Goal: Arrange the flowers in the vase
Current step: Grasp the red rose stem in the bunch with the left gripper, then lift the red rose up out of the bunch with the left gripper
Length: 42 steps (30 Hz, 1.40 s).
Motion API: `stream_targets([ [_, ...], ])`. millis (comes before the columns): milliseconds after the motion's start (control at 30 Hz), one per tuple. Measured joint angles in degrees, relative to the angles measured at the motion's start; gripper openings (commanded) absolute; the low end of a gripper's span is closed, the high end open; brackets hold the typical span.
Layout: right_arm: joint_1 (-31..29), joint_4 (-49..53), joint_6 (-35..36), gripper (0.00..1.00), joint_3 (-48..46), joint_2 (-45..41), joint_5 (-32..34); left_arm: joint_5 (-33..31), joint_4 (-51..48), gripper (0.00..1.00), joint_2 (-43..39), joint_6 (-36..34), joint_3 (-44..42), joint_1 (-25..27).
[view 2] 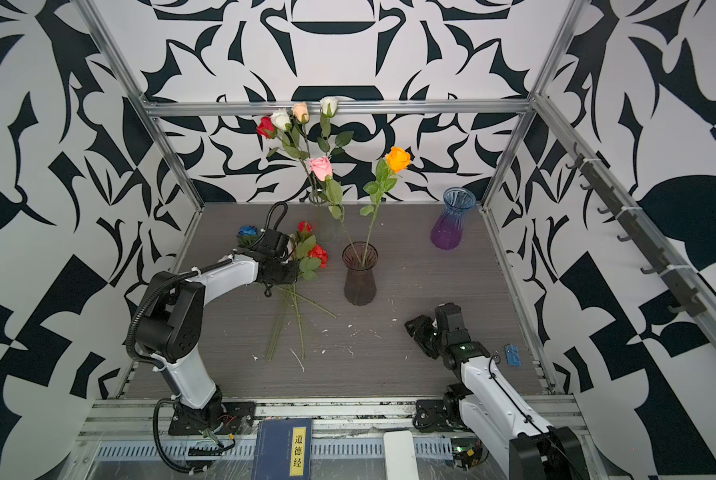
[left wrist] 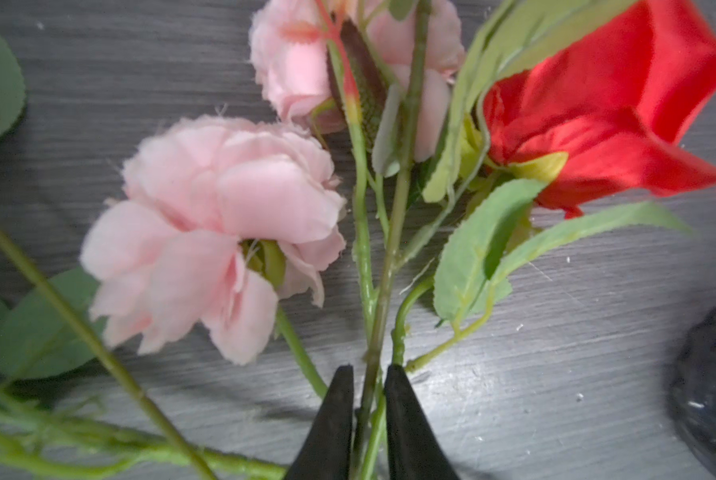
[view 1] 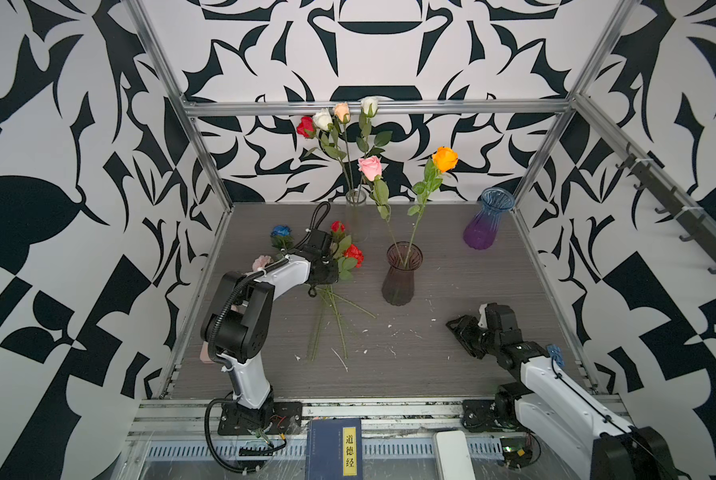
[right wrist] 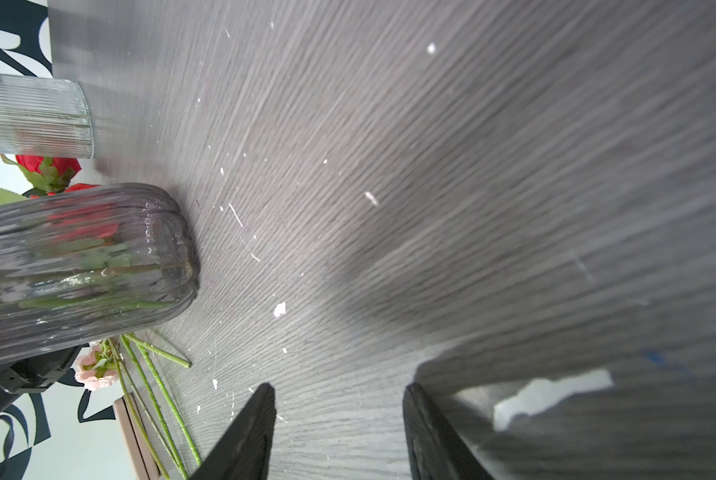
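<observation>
Left of centre in a top view, the flowers [view 1: 354, 254] lie with stems toward the bottom edge, the left gripper [left wrist: 368, 374] clamped on a few stems. The dark vase [view 1: 397, 286] stands just right of them. The right gripper [right wrist: 339, 388] gapes empty, farther off.

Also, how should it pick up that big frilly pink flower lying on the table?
Probably by the bare green stem just below the frilly pink flower, coming down from above, jaws astride it: it lies flat on the table, and the petals look soft.
</observation>
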<state>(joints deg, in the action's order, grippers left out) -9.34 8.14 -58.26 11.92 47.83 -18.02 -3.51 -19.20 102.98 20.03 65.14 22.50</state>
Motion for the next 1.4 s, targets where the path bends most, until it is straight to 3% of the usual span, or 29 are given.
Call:
stream_targets([
  [100, 0.0, 0.0, 0.0, 0.53, 0.0, 0.0, 0.0, 0.1, 0.0, 0.0, 0.0, -0.2, 0.0, 0.0],
  [500, 0.0, -0.1, 0.0, 0.53, 0.0, 0.0, 0.0, 0.3, -0.8, 0.0, -2.9, 0.0, 0.0, -0.5],
  [1200, 0.0, 1.6, 0.0, 0.53, 0.0, -3.3, 0.1, -1.3, 5.8, 0.0, -41.2, 5.4, -1.0, -0.8],
  [1300, 0.0, 1.6, 0.0, 0.53, 0.0, -3.2, 0.1, -1.3, 10.4, 0.0, -46.0, 6.2, -1.5, 0.7],
  [1400, 0.0, 1.6, 0.0, 0.53, 0.0, -3.0, 0.1, -2.5, 15.8, 0.0, -49.0, 5.1, -1.5, 5.5],
])
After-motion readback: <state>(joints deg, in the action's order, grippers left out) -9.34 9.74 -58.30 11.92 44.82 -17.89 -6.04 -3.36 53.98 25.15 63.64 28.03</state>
